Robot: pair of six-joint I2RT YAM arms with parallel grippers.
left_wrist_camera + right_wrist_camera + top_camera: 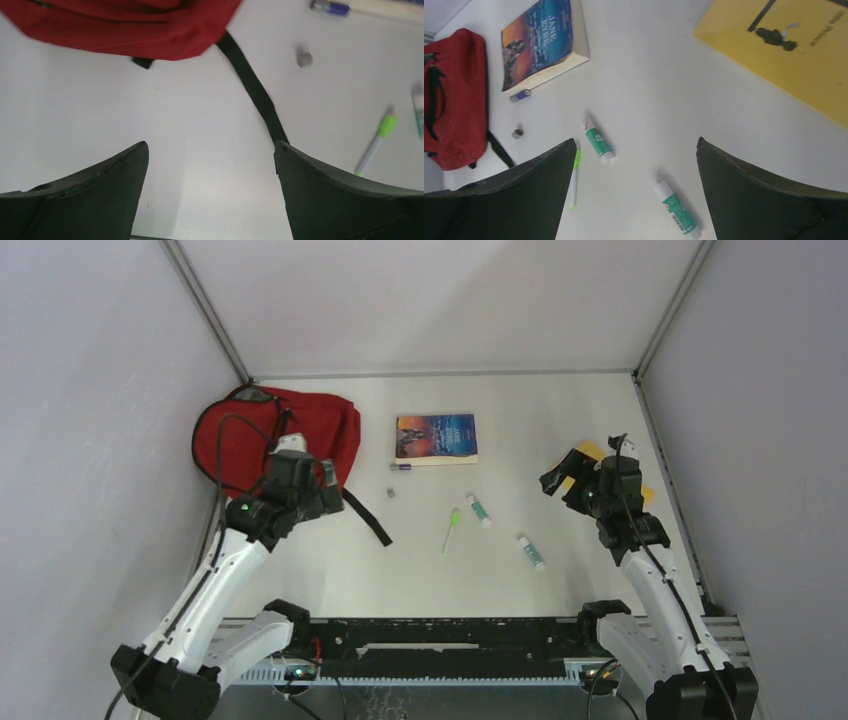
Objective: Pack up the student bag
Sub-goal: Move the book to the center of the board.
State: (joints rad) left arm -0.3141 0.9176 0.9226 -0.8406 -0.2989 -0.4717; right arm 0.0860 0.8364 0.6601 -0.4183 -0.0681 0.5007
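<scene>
The student bag [262, 435], a soft red backpack with black straps, lies flat at the back left of the table. One black strap [368, 519] trails out toward the middle. My left gripper [325, 483] hovers over the bag's near right corner, open and empty. In the left wrist view the bag's edge [125, 27] and the strap [255, 97] lie ahead of my open left gripper [211, 150]. My right gripper [558, 478] hangs open and empty at the right. In its wrist view the right gripper [636, 145] is above bare table, with the bag [454, 95] far left.
A Jane Eyre book [436, 437] lies at the back centre, with a purple USB stick [402, 467] and a small grey cap [392, 493] in front of it. A green pen [451, 530] and two glue sticks [479, 509] [531, 551] lie mid-table. A yellow book [789, 55] lies under the right arm.
</scene>
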